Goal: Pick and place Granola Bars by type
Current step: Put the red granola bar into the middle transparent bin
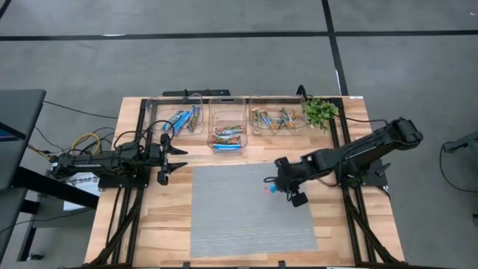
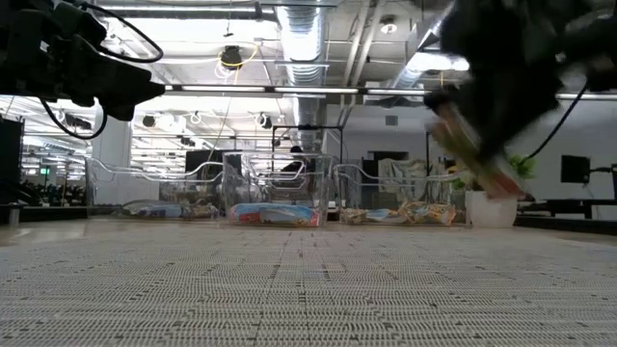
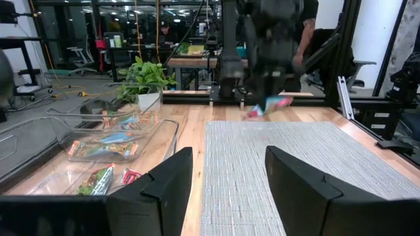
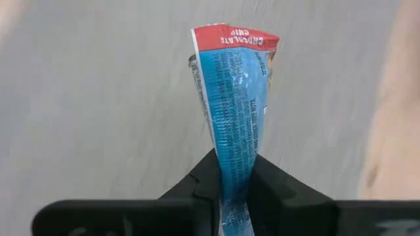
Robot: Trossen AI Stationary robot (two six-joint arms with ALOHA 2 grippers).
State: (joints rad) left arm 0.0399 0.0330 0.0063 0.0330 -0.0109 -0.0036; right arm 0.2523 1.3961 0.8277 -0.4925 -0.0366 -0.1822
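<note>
Sorting nearly done: right gripper (image 4: 234,172) jaws pinching the last blue red-ended bar (image 4: 235,98) above the mat (image 1: 250,213), other Granola Bars (image 1: 227,137) already binned; left gripper (image 3: 226,190) jaws spread, idle at worktop (image 1: 160,224) edge

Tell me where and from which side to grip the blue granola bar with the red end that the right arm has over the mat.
Hold the blue granola bar across its flat faces near one end, as the right gripper does now: shut on the wrapper's thin edge-on width, the red end sticking out beyond the fingers. A slim, flat bar suits a pinch across its thin side. The left gripper waits open by the bins.
</note>
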